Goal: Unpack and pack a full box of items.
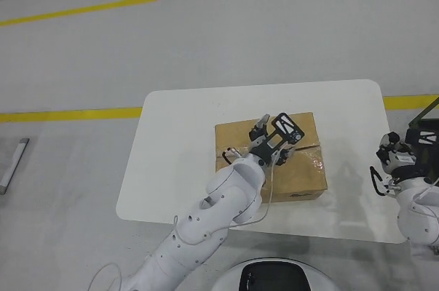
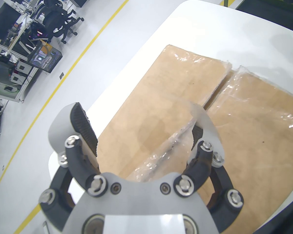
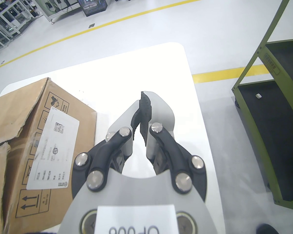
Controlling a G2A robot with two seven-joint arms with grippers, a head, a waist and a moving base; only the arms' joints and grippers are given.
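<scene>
A brown cardboard box (image 1: 306, 174) stands on the white table (image 1: 183, 131), its two top flaps closed and covered with clear tape (image 2: 161, 152). My left gripper (image 1: 276, 131) hovers just over the box top (image 2: 156, 88), open, with nothing between its fingers; one finger (image 2: 200, 125) is over the taped seam. My right gripper (image 1: 389, 142) hangs near the table's right edge, beside the box and apart from it. In the right wrist view this gripper (image 3: 142, 103) is shut on nothing, and the box (image 3: 19, 113) shows a white label (image 3: 52, 149) and a torn top corner.
A green cart (image 3: 271, 103) with dark shelves stands on the floor off the table's right end (image 1: 430, 116). Bare table surface (image 3: 112, 74) lies left of and behind the box. Yellow floor lines run past the table.
</scene>
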